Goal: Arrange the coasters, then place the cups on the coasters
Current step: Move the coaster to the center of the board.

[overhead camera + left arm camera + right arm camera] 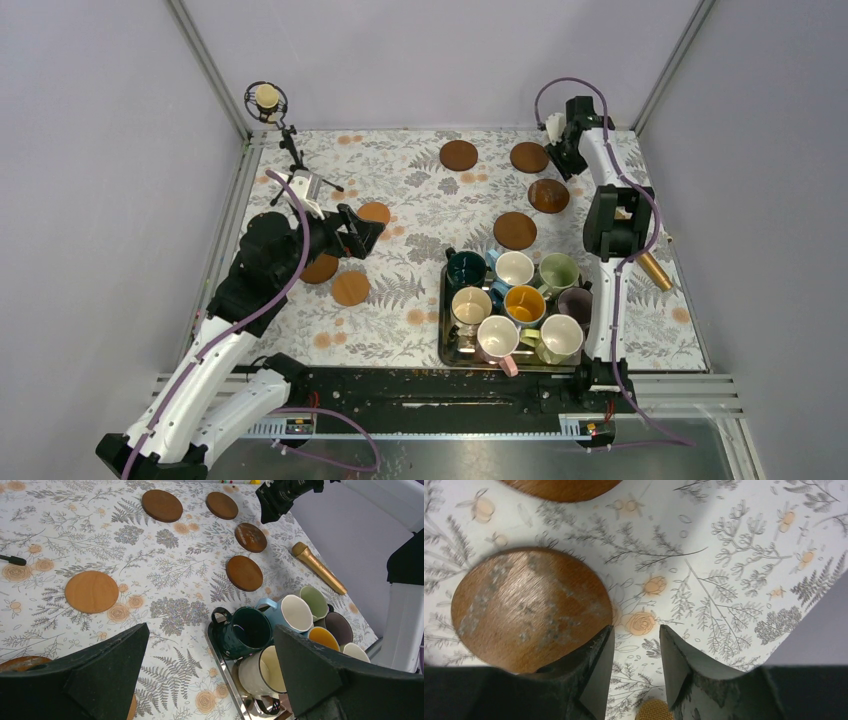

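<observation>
While the cups [524,303] stand crowded mouth-up in the steel tray [442,335] at the near right of the flower-patterned surface [420,190], none rests on a coaster yet. Of the seven coasters [459,155], four darker ones lie apart from one another on the far right part of the surface, the nearest just beyond the tray. Three lighter, orange-brown ones lie on the left, near the left tool [362,230]. That tool hovers above the cloth with its jaws spread wide and nothing between them. In its wrist view the dark green cup [245,630] at the tray's far left corner shows between its fingers [100,675], with a light blue cup [287,612] right against it. The right tool [560,148] is reached out to the far right corner, pointing down close to the surface. Its jaws stand partly apart and empty, bare cloth showing in the gap. A scuffed brown coaster [531,607] lies just beside one finger [594,670]; whether they touch I cannot tell. A gold microphone [655,270] lies right of the tray.
</observation>
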Available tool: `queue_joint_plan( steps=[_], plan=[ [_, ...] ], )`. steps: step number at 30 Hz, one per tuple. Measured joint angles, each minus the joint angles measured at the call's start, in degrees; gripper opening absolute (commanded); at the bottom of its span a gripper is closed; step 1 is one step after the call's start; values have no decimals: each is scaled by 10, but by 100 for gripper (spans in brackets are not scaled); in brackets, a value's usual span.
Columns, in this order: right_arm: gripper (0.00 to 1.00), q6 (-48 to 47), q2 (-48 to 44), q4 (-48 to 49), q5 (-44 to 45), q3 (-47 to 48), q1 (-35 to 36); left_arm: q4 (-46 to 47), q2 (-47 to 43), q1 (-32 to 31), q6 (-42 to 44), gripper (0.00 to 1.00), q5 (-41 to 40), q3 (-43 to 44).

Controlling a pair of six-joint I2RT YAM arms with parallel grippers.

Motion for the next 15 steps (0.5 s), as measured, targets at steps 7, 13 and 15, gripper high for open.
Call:
queue_joint_plan(
  steps=[7, 13, 15],
  plan=[
    [45, 173, 17, -12, 39, 72, 0, 0, 0, 0, 0, 99, 0, 0],
    [44, 416, -22, 56, -48, 6, 0, 0, 0, 0, 0, 99, 0, 0],
    [44, 496, -39, 110, -69, -44, 0, 0, 0, 0, 0, 99, 0, 0]
  ],
)
